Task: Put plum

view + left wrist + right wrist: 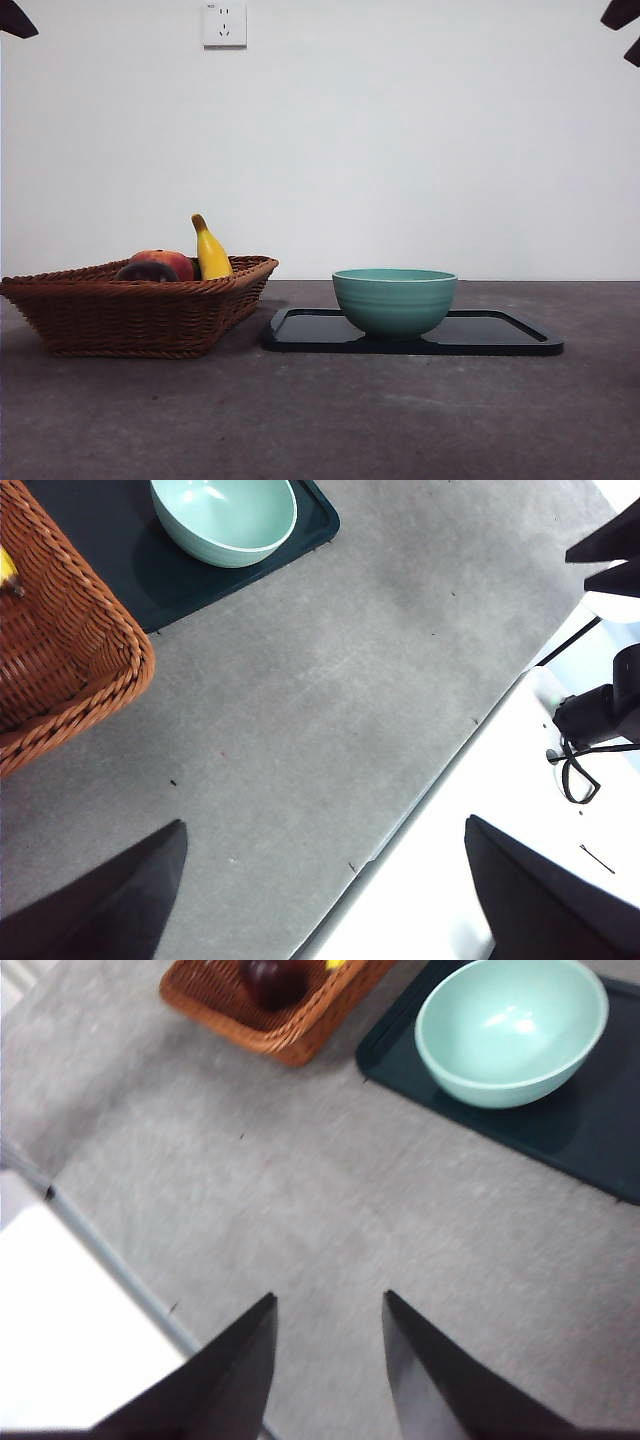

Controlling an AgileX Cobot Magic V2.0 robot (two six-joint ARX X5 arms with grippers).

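Plum (272, 978), glossy and round, lies in woven basket (140, 310); both tools gape empty.

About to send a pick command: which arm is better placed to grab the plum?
Probably the left: its wrist view shows the wicker basket close beside it. The plum sits farther from the right gripper. Both have open jaws and wait above bare table.

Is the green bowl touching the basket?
Apart. The front view shows a plain gap between the bowl on the black tray and the wicker basket.
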